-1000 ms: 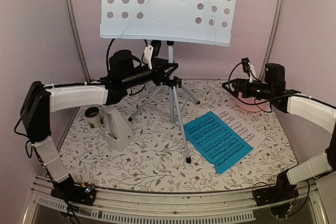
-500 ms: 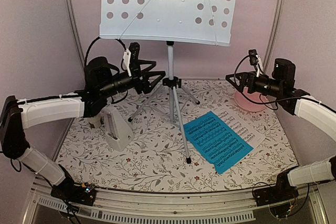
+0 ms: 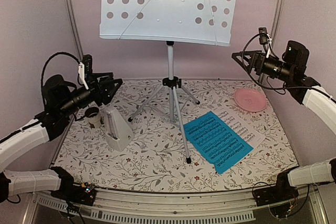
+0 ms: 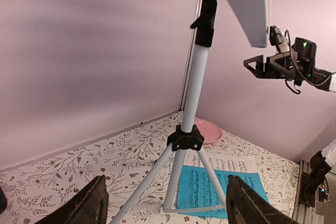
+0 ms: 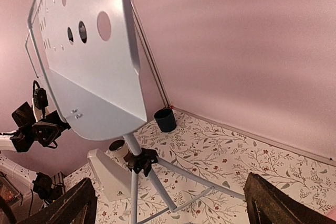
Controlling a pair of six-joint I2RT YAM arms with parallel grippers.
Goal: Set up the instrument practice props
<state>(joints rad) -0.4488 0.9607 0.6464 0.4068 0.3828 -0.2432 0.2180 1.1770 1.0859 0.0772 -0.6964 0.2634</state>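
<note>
The pale grey-blue perforated music stand (image 3: 168, 6) stands upright on its silver tripod (image 3: 171, 100) at the back middle. The bright blue sheet (image 3: 218, 140) lies flat right of the tripod, overlapping the white sheet (image 3: 242, 125). The white pyramid metronome (image 3: 116, 128) stands left of the tripod. My left gripper (image 3: 107, 88) is open and empty, in the air left of the tripod; its wrist view shows the pole (image 4: 195, 82) well ahead between the fingers (image 4: 86, 205). My right gripper (image 3: 241, 59) is open and empty, high at the right, facing the stand's desk (image 5: 89, 56).
A pink plate (image 3: 250, 99) lies at the back right near the white sheet. A pale cup (image 3: 93, 115) stands beside the metronome. A dark blue cup (image 5: 166, 119) stands by the back wall. The tripod legs spread over the floral mat (image 3: 152, 150).
My left gripper has drawn back leftward from the tripod's hub. My right gripper has risen away from the plate. The stand, sheets and metronome have not moved.
</note>
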